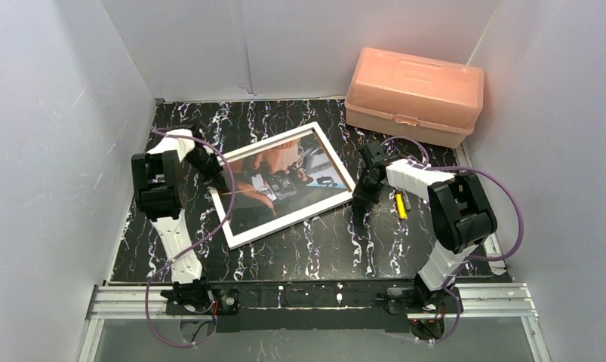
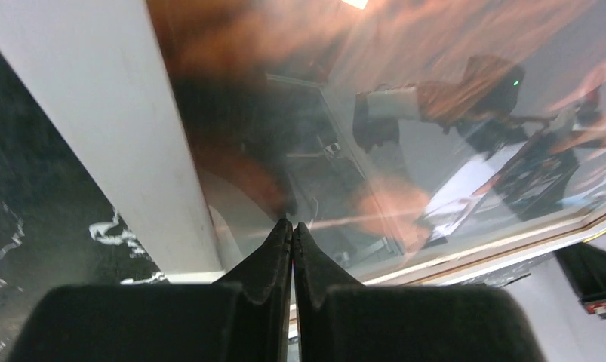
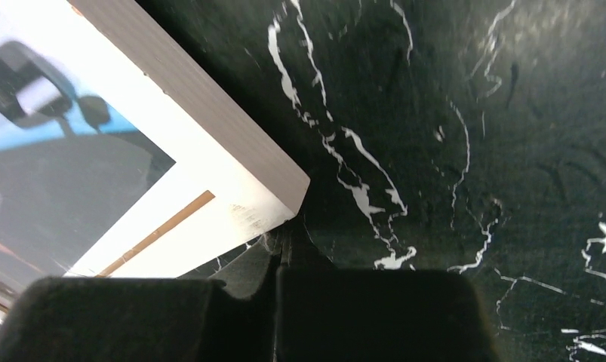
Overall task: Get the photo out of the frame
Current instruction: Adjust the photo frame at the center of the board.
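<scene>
The white-bordered frame [image 1: 248,231] lies face up on the black marbled table, turned at an angle. The reddish-brown and dark photo [image 1: 281,177] sits inside it behind reflective glazing. My left gripper [image 1: 215,179] is shut and empty, its tips over the frame's left side; in the left wrist view the tips [image 2: 292,224] touch the glazing over the photo [image 2: 405,98] beside the white border [image 2: 118,128]. My right gripper [image 1: 360,197] is shut and empty at the frame's right corner; in the right wrist view its tips [image 3: 283,235] sit against the corner [image 3: 266,200].
A pink plastic box [image 1: 414,94] stands at the back right. A small yellow object [image 1: 400,205] lies on the table right of the right gripper. White walls enclose the table on three sides. A metal rail [image 1: 307,296] runs along the near edge.
</scene>
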`<state>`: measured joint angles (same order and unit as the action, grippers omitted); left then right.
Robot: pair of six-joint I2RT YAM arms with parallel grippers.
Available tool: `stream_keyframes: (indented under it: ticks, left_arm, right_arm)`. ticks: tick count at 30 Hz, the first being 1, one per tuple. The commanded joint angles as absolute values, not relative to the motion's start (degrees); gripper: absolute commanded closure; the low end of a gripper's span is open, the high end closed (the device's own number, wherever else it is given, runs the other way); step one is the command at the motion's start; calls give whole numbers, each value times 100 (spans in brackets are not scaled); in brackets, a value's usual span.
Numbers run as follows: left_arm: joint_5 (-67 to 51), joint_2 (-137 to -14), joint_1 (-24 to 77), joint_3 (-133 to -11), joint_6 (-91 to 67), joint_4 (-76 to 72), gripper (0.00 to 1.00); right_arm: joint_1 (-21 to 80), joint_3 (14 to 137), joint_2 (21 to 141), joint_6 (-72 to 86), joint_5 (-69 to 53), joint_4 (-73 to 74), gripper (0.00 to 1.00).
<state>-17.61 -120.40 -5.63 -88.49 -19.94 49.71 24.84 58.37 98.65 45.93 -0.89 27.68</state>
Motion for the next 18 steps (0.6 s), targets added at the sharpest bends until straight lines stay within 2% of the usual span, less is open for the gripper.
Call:
stream_keyframes:
  ticks: [1,6,12,18]
  left_arm:
    - [-1702,-11520,-548,-8188,-2044,5141,100]
    - [-1778,-11048,-550,-7969,-2101,4893,100]
    - [-1635,-11074,-554,-8906,-2073,4781,100]
    - [-1097,-11693,-546,-10223,-1828,4683,100]
  right_arm:
    - [2360,6100,10112,4411,111,2514,99]
    - [2341,6098,10126,4351,60,2498,99]
    - [2343,5915,9978,4309,42,2490,99]
    - [2348,5800,9801,4306,43,2586,99]
